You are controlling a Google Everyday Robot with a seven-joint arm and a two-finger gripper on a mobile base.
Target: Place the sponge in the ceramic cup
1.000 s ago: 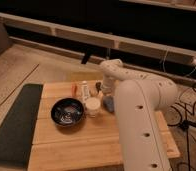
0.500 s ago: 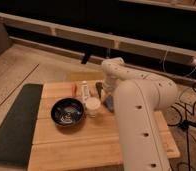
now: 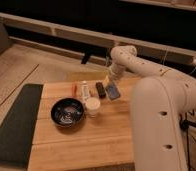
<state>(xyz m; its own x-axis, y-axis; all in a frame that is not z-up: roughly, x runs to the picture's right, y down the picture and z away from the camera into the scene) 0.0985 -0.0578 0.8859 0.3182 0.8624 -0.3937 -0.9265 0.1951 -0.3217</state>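
Sponge (image 3: 113,93): being clamped, tilted, by the end effector (image 3: 111,87), just beyond the cup (image 3: 92,106) on the surface (image 3: 81,145). Lifting clear, centring over the cup mouth, lowering narrow edge first before releasing.

Bowl (image 3: 67,111) on table (image 3: 91,145), cup (image 3: 92,106) just to its right, bottle (image 3: 84,90) behind cup, small bar (image 3: 100,89) right of bottle, sponge (image 3: 113,93) beside bar, my gripper (image 3: 111,84) clamped on sponge's far end

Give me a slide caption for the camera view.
Pincer shut on the sponge, behind and right of the ceramic cup, black bowl alongside.
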